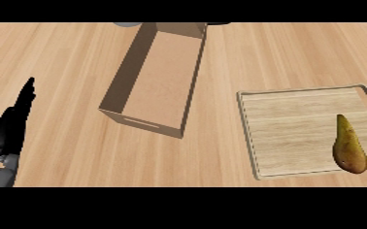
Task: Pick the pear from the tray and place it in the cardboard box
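Fingers (28, 91) of left hand (12, 128) straight, upward, at view's left edge

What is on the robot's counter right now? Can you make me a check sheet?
Surface: light wooden counter.
Job's things: pear lying on the tray, by its right edge; cardboard box open, left of the tray, nothing seen inside.
Clutter: grey shape and dark shape at the far edge, cut off.
Robot hands: left robot hand open, resting at the left edge; right one not in view.
Cables: nothing seen.
Surroundings: nothing seen.
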Robot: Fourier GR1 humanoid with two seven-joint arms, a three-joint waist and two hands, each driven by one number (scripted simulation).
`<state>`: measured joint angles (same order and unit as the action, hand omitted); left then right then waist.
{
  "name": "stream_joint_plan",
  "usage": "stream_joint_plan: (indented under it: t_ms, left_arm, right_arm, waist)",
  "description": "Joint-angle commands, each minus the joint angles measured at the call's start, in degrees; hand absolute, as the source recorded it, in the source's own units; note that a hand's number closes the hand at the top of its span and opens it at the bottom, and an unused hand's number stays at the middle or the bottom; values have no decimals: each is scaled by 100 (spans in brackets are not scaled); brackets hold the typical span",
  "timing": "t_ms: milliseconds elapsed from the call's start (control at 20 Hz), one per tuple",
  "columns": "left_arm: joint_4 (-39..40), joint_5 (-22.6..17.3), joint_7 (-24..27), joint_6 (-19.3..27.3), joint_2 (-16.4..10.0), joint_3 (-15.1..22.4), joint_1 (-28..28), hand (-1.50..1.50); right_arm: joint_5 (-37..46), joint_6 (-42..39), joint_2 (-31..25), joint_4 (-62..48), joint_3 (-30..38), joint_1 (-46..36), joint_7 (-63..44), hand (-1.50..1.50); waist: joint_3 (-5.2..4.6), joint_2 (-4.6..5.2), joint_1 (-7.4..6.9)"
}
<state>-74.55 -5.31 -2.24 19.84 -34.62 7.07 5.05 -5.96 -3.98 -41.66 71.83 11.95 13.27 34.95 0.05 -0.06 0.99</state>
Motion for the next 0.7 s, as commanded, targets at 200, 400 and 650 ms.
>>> stream_joint_plan:
  t_ms: [200,400,650]
  left_arm:
    - [-130,28,5,-94,78,-32,-46,0]
    - [-114,243,-122,-44,134,61,65,0]
    - [102,137,39,-280,87,-113,180,0]
  right_arm:
    - [1342,13,-1341,-79,-189,94,-512,-150]
    - [1816,-400,-1610,127,-649,-17,-1049,-150]
    - [2279,-1108,-1914,541,-1315,-574,-2484,-150]
  waist:
    - [-14,9,-161]
    - [-9,18,-140]
    - [-17,39,-206]
